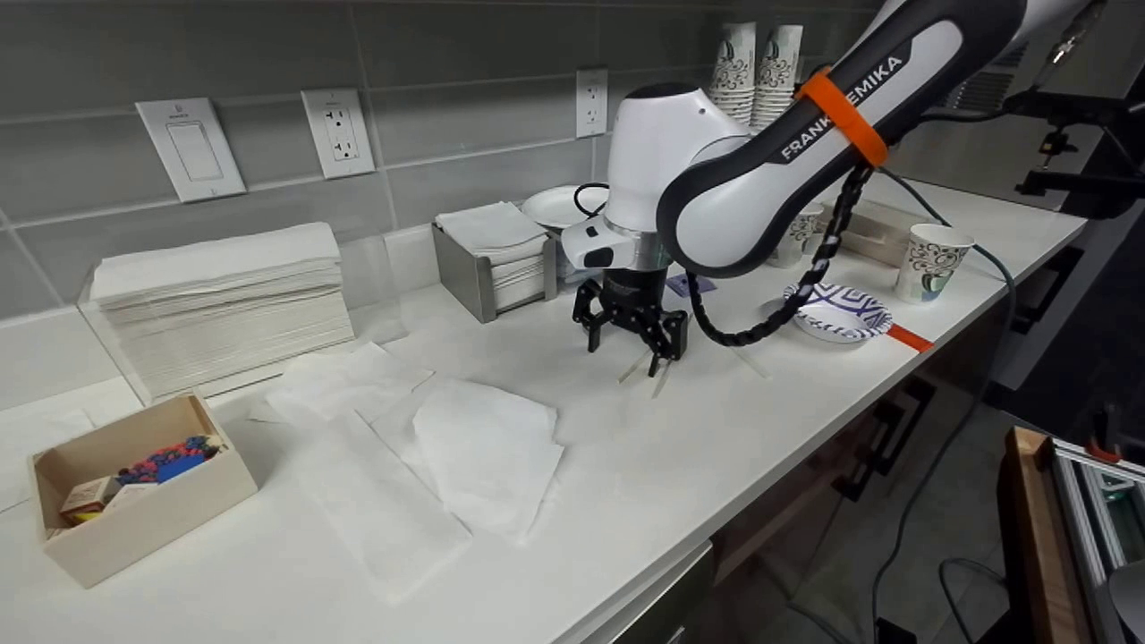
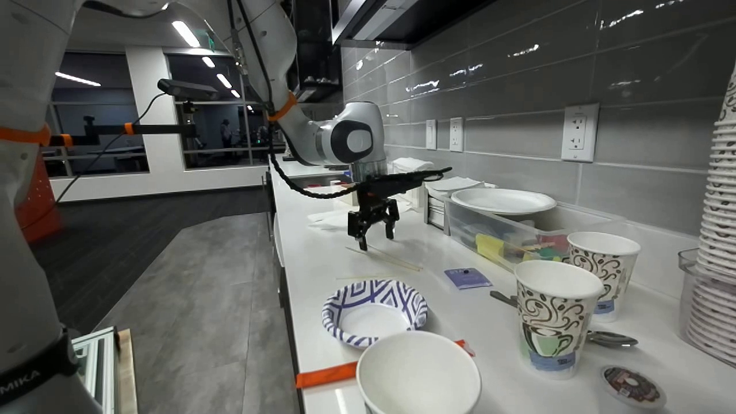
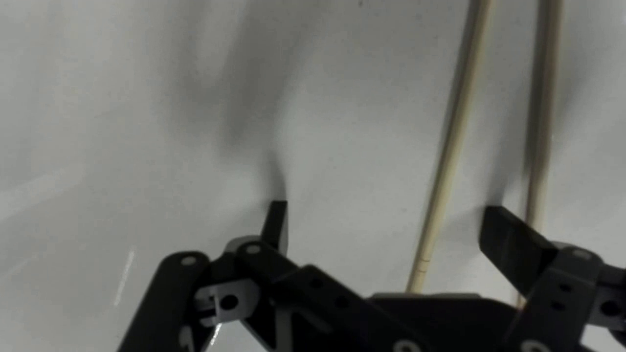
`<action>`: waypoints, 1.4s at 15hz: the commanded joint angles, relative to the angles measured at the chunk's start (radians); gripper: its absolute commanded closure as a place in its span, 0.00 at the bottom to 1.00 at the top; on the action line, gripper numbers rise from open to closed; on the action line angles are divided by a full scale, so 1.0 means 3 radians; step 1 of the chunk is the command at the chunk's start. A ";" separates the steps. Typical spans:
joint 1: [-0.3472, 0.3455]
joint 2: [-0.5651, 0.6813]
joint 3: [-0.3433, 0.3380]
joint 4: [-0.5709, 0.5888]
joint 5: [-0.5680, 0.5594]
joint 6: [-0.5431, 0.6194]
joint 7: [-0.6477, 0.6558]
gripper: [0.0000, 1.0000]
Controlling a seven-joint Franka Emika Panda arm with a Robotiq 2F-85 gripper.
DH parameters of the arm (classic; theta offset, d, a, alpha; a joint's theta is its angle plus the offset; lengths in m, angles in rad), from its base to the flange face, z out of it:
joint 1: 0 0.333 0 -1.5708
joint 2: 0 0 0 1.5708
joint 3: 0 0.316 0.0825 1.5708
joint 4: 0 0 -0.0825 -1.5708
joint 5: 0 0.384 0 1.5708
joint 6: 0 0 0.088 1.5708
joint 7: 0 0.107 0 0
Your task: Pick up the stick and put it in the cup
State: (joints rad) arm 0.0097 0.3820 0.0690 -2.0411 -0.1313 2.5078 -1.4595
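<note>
Apparently just short of picking up a thin wooden stick [image 3: 452, 146] lying flat on the bench [image 1: 644, 474], with lift and drop into a paper cup [image 2: 555, 322] left to do. Poised low with an empty, wide-spread claw [image 3: 386, 208] astride it; unclear whether touching a second stick [image 3: 547, 112] just outside.

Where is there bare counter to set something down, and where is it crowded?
A wide bare patch of counter lies between the loose napkins and the sticks by the hand, reaching out to the front. A smaller one separates the bowl and purple packet. Crowded: around the orange strip and paper cups, and along the wall by the napkin holder and plate.
</note>
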 commanded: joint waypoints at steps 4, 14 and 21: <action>-0.0091 0.0038 0.0066 0.0041 -0.0010 -0.0068 -0.0039 0.28; -0.0252 -0.0075 0.0221 -0.0029 0.0322 -0.0196 -0.0236 0.98; -0.0218 -0.0260 0.0166 -0.0065 0.0352 -0.0318 -0.0122 0.98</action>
State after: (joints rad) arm -0.0571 0.3527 0.1196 -2.0408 -0.0339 2.4571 -1.5126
